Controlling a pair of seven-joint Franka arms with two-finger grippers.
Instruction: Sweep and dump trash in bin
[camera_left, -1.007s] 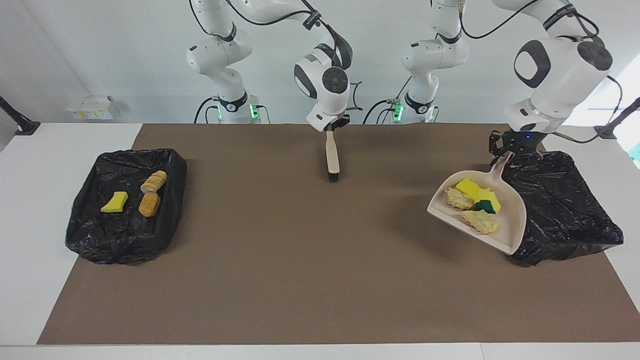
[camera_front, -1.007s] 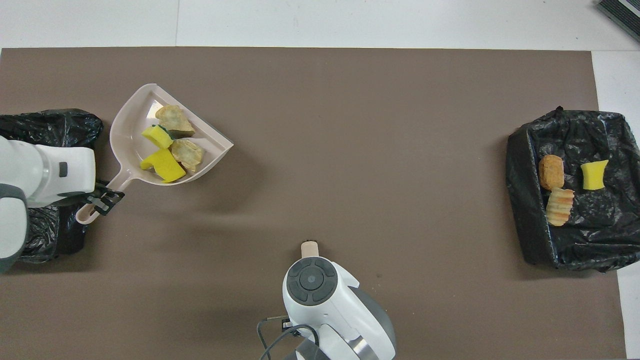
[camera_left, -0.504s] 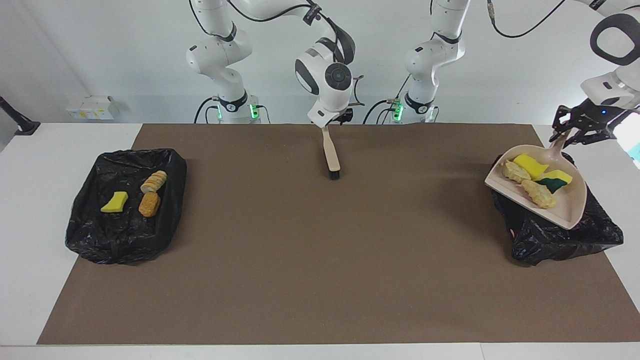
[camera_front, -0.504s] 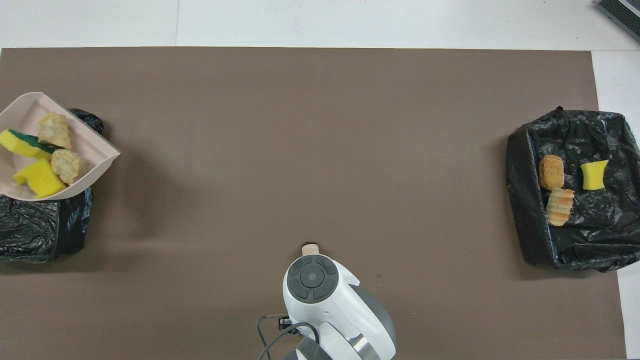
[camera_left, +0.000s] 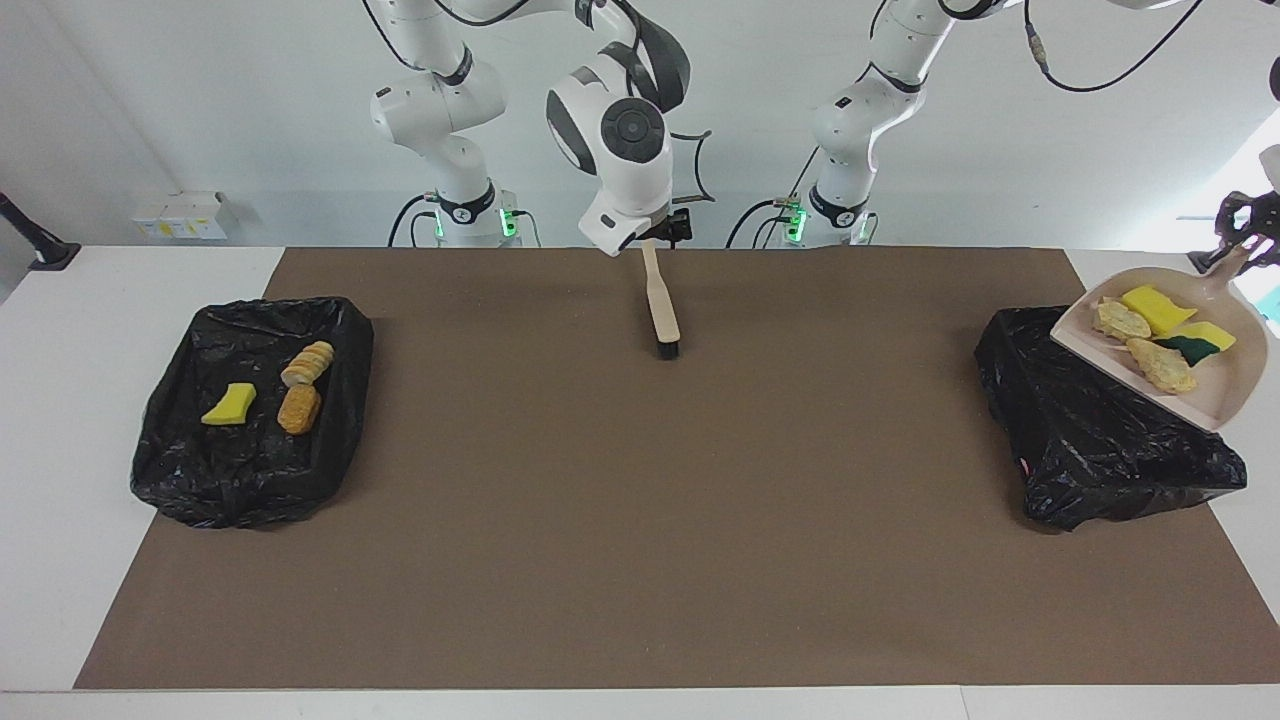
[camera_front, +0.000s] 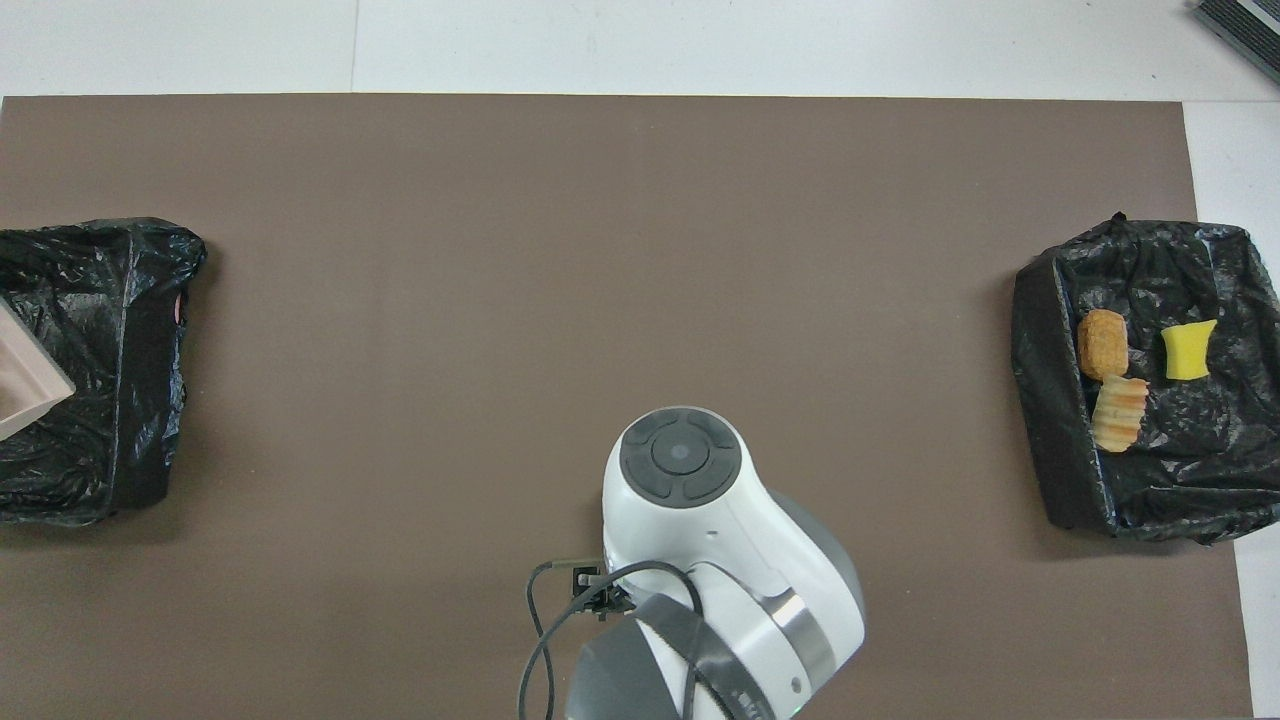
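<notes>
The beige dustpan (camera_left: 1218, 392) hangs tilted over the black-lined bin (camera_left: 1090, 440) at the left arm's end of the table. My left gripper (camera_left: 1238, 228) is shut on its handle. In the pan lie several pieces of trash (camera_left: 1150, 325): yellow sponges and tan crusty chunks. The overhead view shows only a corner of the dustpan (camera_front: 28, 388) above that bin (camera_front: 110, 400). The brush (camera_left: 662, 310) lies on the mat, bristles away from the robots. My right gripper (camera_left: 662, 236) is open, well above its handle. The right hand (camera_front: 680, 460) hides the brush from overhead.
A second black-lined bin (camera_left: 180, 470) sits at the right arm's end of the table. It holds a yellow sponge piece (camera_left: 228, 404) and two tan bread-like chunks (camera_left: 300, 408). From overhead this second bin (camera_front: 1060, 450) lies on the brown mat (camera_front: 600, 250).
My left arm has lifted the loaded dustpan from beside the bin to above it, toward the table's end. My right hand has risen from the brush handle. The brush has stayed in place.
</notes>
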